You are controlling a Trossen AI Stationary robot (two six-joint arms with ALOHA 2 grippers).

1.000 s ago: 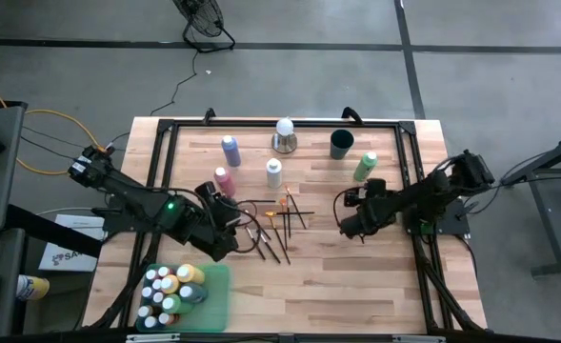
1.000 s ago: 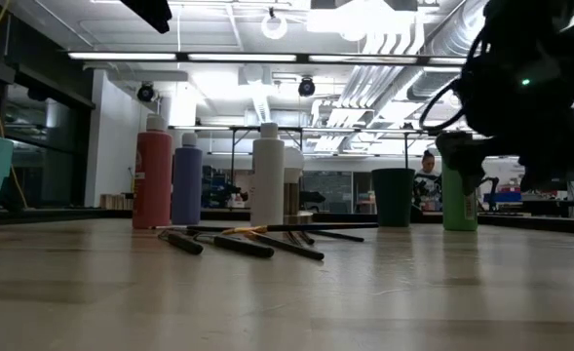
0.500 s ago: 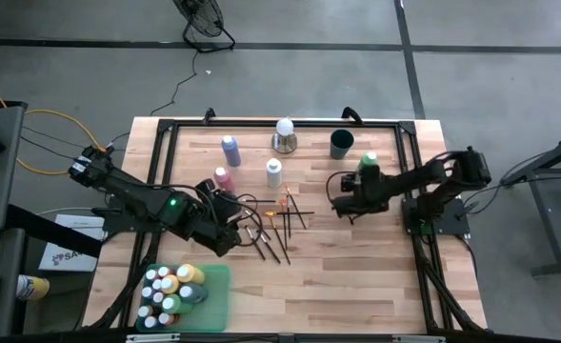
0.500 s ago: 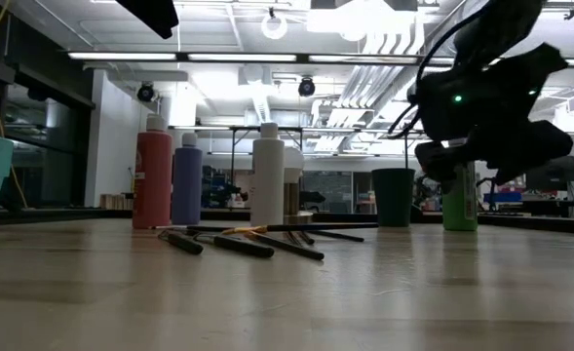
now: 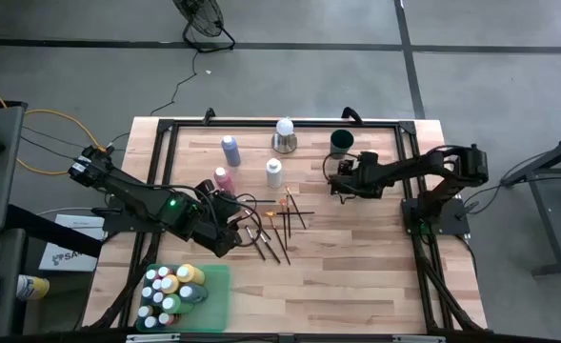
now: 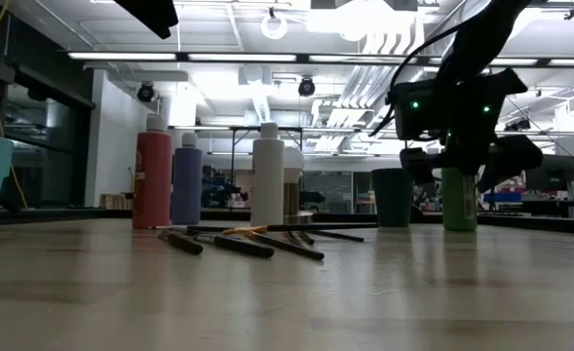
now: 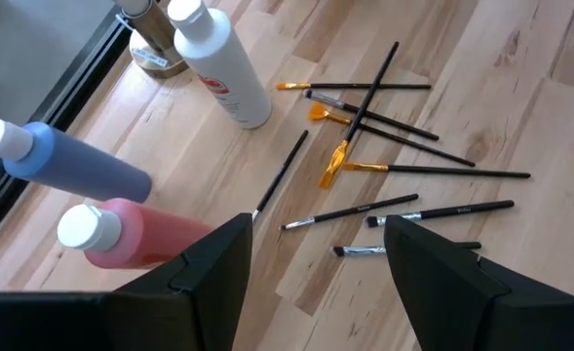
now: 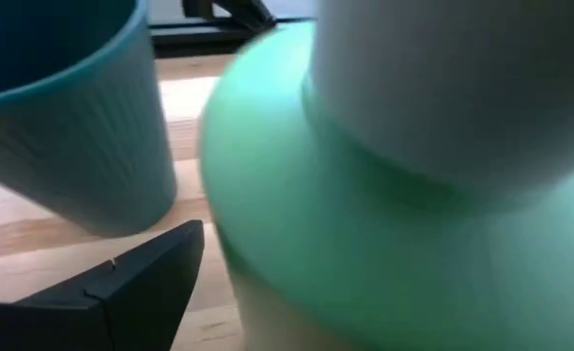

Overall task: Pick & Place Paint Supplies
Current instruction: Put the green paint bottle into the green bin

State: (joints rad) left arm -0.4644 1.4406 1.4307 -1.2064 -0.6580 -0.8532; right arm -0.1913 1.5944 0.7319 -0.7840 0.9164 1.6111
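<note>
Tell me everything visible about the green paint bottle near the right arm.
The green paint bottle is a small plastic bottle with a light green body and a pale cap, standing upright on the wooden table at its far right, just beside the dark green cup. The right gripper is right at it with jaws open wide; the right wrist view shows the bottle filling the frame, close between the fingers. Whether they touch it cannot be told.

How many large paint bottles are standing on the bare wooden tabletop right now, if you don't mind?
4: blue-purple bottle at the back left, pink bottle in front of it, white bottle mid-table, green bottle mostly hidden under the right gripper.
</note>
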